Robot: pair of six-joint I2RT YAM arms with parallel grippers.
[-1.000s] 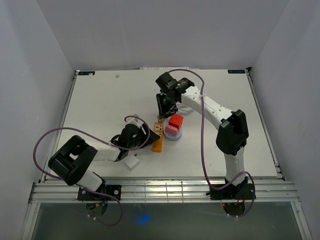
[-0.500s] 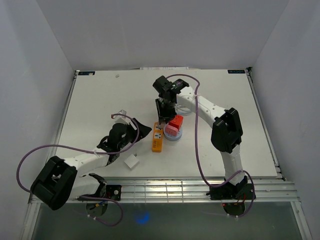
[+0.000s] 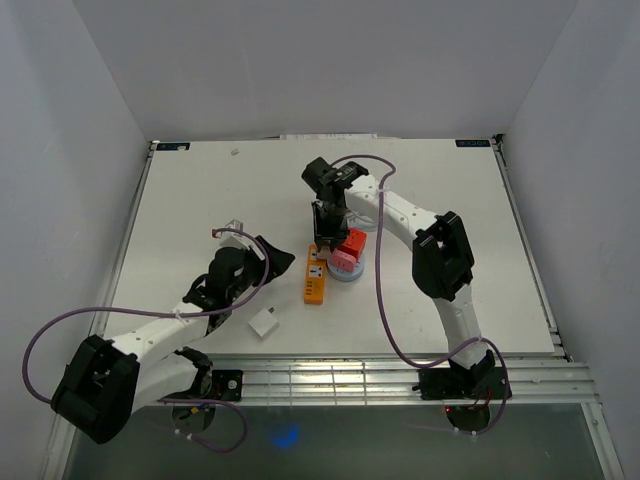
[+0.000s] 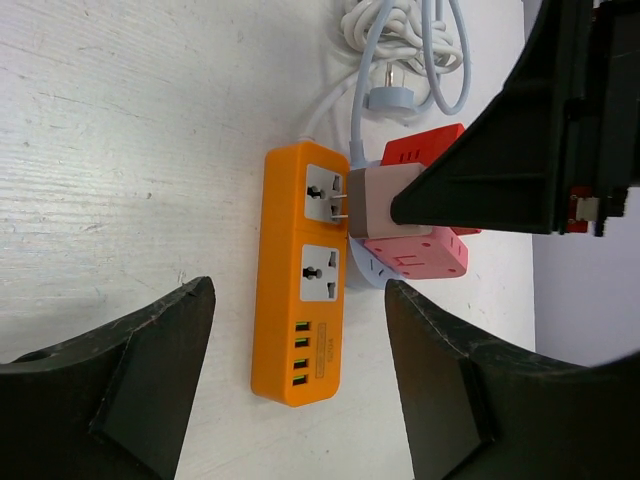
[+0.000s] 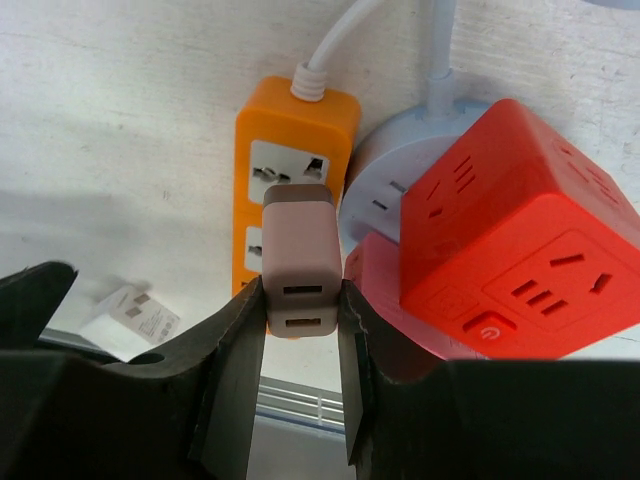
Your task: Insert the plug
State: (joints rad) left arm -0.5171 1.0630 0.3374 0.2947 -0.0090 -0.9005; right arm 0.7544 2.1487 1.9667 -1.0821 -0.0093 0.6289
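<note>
The right end effector point(image 5: 300, 300) is pinched on the charger plug point(image 5: 300, 262), a pinkish-beige block with two USB ports on its rear face; one finger point(image 5: 235, 340) presses each side of the block. The charger plug is carried directly over the socket of the orange power strip point(image 4: 305, 300) that lies nearest the strip's cable end. In the left wrist view its two metal prongs point at that socket and remain exposed between the block and the socket face, so the block is not seated flush; whether the prong tips have entered cannot be told. The orange power strip lies flat on the white surface point(image 3: 200, 200). A red cube socket point(image 5: 510, 230) and a pink cube socket point(image 4: 415, 255) stand just beside the strip on its right side, with a coiled white cable point(image 4: 400, 30) beyond them. The left end effector point(image 3: 275, 255) is spread and holds nothing; it sits to the left of the strip, apart from it. A small white adapter point(image 3: 264, 324) lies on the surface near the left arm
</note>
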